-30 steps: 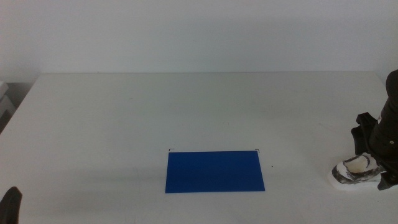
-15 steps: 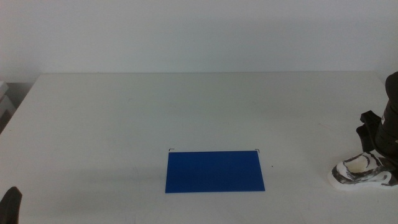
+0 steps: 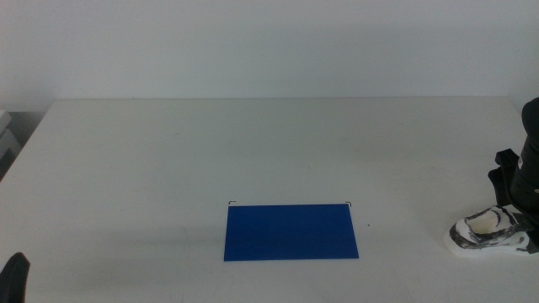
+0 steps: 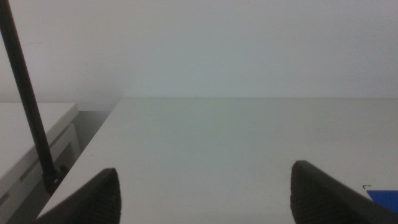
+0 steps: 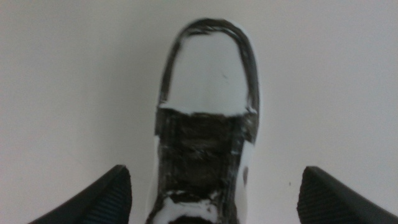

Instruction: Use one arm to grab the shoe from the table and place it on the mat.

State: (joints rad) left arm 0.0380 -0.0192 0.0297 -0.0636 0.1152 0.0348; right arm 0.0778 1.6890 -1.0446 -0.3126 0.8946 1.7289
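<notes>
The shoe point(image 3: 485, 235), white with black-grey patches, lies on the table point(image 3: 253, 151) at the near right, well right of the blue mat point(image 3: 290, 232). The right arm point(image 3: 520, 177) stands over the shoe's heel end at the picture's right edge. In the right wrist view the right gripper point(image 5: 214, 190) is open, its jaws wide apart on either side of the shoe point(image 5: 208, 106), whose toe points away from the camera. The left gripper point(image 4: 208, 190) is open and empty and waits at the near left corner point(image 3: 13, 278).
Small black corner marks point(image 3: 232, 203) sit at the mat's far corners. A corner of the mat point(image 4: 384, 198) shows in the left wrist view. A thin black rod point(image 4: 28, 106) and a white shelf point(image 4: 31, 137) stand off the table's left side.
The right arm has shifted slightly to the right toward the picture's edge. The shoe and the mat have not moved. The left arm is still.
</notes>
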